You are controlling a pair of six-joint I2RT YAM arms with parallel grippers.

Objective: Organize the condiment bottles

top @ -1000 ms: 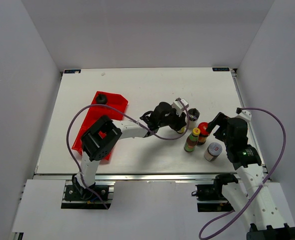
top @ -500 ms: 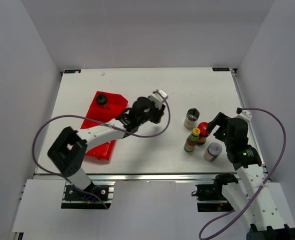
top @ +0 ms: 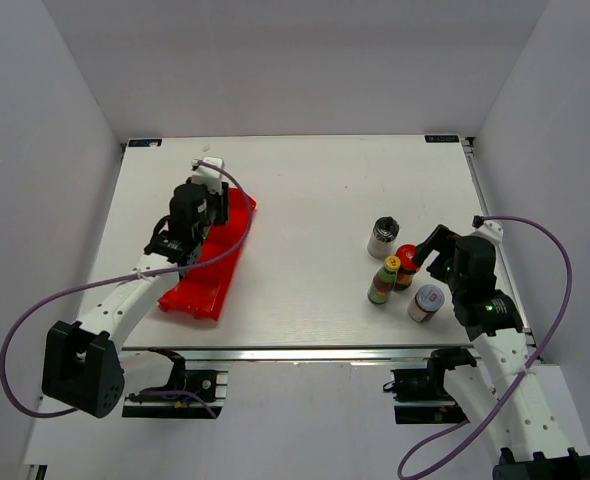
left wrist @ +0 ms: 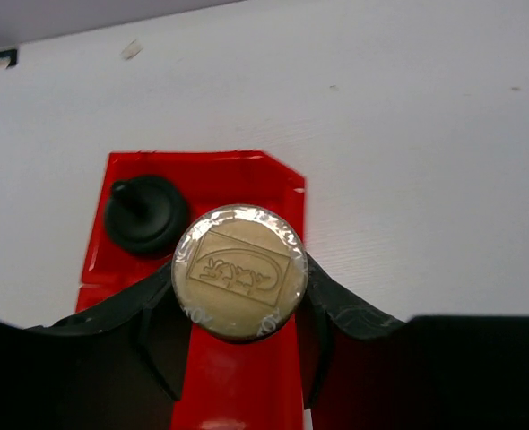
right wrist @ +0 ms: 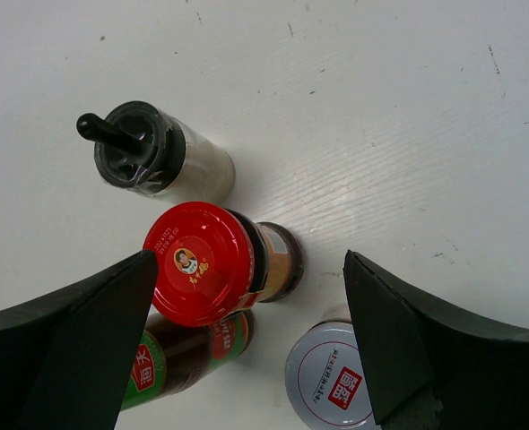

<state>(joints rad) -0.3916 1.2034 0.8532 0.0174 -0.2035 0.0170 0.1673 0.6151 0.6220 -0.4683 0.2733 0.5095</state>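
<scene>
Upright above the red tray (left wrist: 243, 172), a tan-capped jar (left wrist: 239, 271) is clamped in the left gripper (left wrist: 238, 296), just beside the black-capped bottle (left wrist: 145, 213) in the far compartment. The right gripper (right wrist: 249, 269), jaws apart, hovers over the red-capped bottle (right wrist: 202, 262).

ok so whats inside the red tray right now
One black-capped bottle stands in the far compartment of the red tray. The left gripper, shut on a tan-capped jar, hangs over the next section, hiding the tray floor beneath; whether the jar touches down cannot be told.
</scene>
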